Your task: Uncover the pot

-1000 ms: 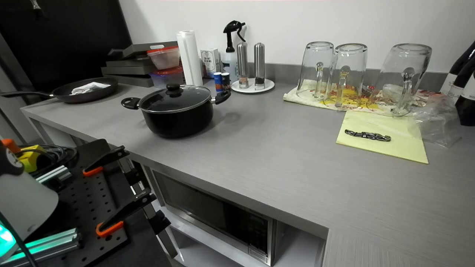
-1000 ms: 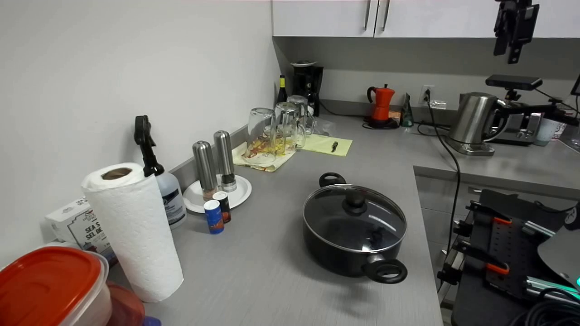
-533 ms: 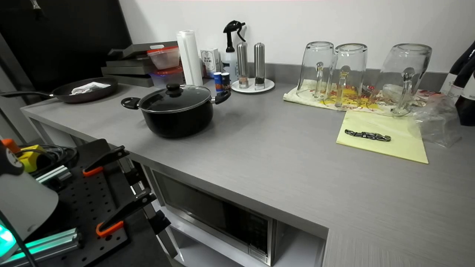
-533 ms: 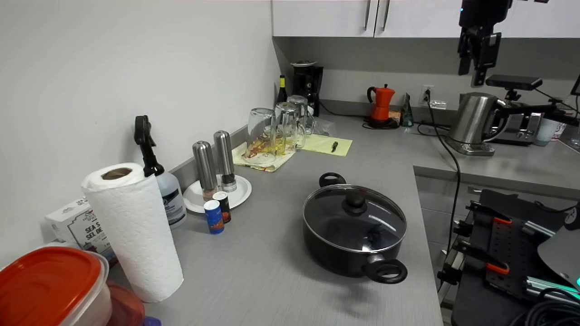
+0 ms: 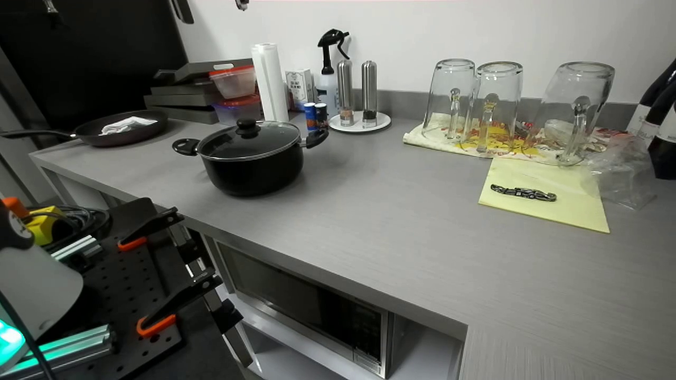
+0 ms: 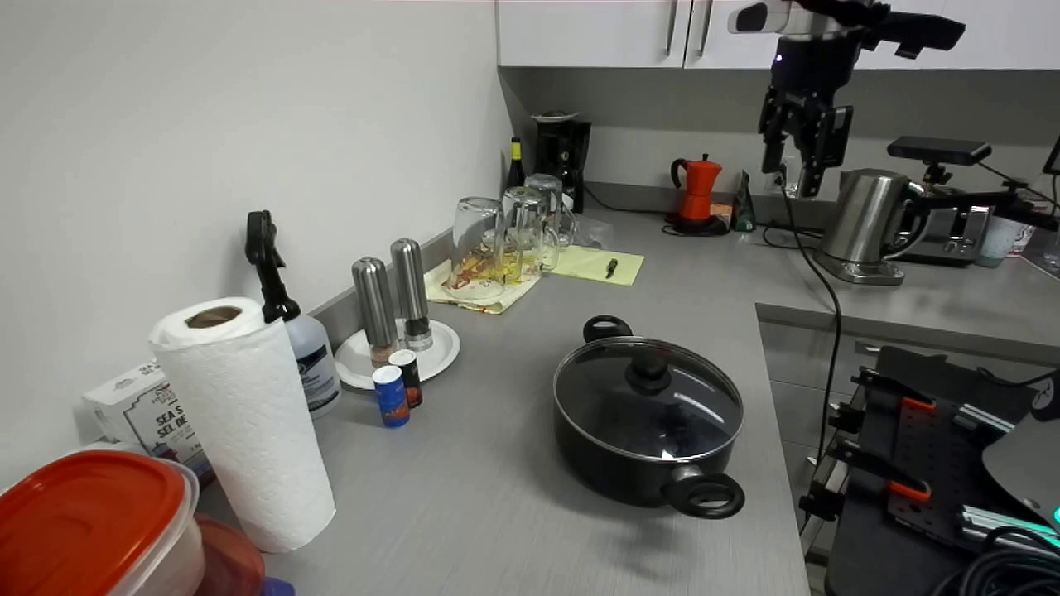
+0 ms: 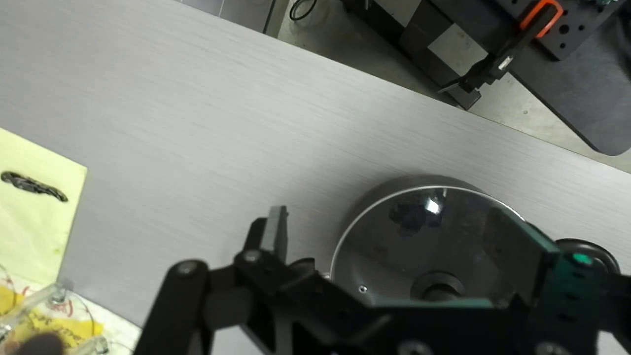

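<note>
The black pot (image 5: 253, 177) stands upright on the grey counter with its two side handles. It also shows in an exterior view (image 6: 629, 480) and in the wrist view (image 7: 424, 181). The round glass lid (image 6: 629, 414) with its black knob (image 6: 648, 368) sits on the pot. The lid (image 7: 443, 236) and knob (image 7: 441, 292) are partly hidden by the gripper in the wrist view. My gripper (image 6: 791, 172) is open and empty, high above the counter and apart from the lid. Only its fingertips (image 5: 182, 10) show at the top of an exterior view. Its fingers stand wide apart in the wrist view (image 7: 397, 217).
A paper roll (image 6: 244, 430), small shakers (image 6: 391, 397) and two steel mills on a white plate (image 6: 443, 352) stand near the wall. Glass mugs (image 5: 449, 100), a yellow sheet (image 5: 554, 211) and a pan (image 5: 121, 134) are on the counter (image 5: 396, 227).
My gripper has moved left and down in an exterior view, and its fingertips have come into the top of the opposite exterior view. The pot and lid have not moved.
</note>
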`<state>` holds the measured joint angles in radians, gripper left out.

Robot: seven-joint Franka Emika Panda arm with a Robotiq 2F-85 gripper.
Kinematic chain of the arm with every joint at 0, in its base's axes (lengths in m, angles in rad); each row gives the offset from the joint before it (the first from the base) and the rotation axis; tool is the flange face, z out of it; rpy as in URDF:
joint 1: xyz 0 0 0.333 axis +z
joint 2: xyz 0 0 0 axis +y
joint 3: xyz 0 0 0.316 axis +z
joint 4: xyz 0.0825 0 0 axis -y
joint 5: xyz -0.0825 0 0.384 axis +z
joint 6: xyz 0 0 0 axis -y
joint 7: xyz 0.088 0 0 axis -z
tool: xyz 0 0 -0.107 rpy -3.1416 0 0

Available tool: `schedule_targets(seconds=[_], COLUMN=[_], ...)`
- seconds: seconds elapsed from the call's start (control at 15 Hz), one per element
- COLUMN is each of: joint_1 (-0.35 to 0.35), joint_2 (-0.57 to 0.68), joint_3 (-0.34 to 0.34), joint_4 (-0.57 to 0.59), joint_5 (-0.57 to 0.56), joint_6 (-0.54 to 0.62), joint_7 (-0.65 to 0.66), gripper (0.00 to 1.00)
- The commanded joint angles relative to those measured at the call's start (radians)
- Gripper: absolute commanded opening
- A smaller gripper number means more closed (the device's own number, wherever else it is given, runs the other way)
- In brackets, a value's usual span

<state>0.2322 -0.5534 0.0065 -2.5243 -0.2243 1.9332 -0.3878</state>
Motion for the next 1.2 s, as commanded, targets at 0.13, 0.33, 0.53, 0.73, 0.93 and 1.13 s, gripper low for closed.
schedule_targets(seconds=[0.13, 0.33, 0.53, 0.73, 0.93, 1.13], joint_1=[0.060, 0.075, 0.080, 0.079, 0.076, 0.072], joint_2=[0.131, 0.212, 0.289, 0.355, 0.409, 0.462], joint_3=[0.011, 0.015, 0.032, 0.067, 0.106, 0.138], joint_4=[0.033, 0.049, 0.070, 0.084, 0.085, 0.090], joint_5=[0.108, 0.175, 0.222, 0.246, 0.238, 0.219], joint_6=[0.115, 0.171, 0.222, 0.270, 0.319, 0.349], joint_7=[-0.129, -0.178, -0.212, -0.233, -0.248, -0.309], gripper=[1.00, 1.00, 1.00, 1.00, 1.00, 1.00])
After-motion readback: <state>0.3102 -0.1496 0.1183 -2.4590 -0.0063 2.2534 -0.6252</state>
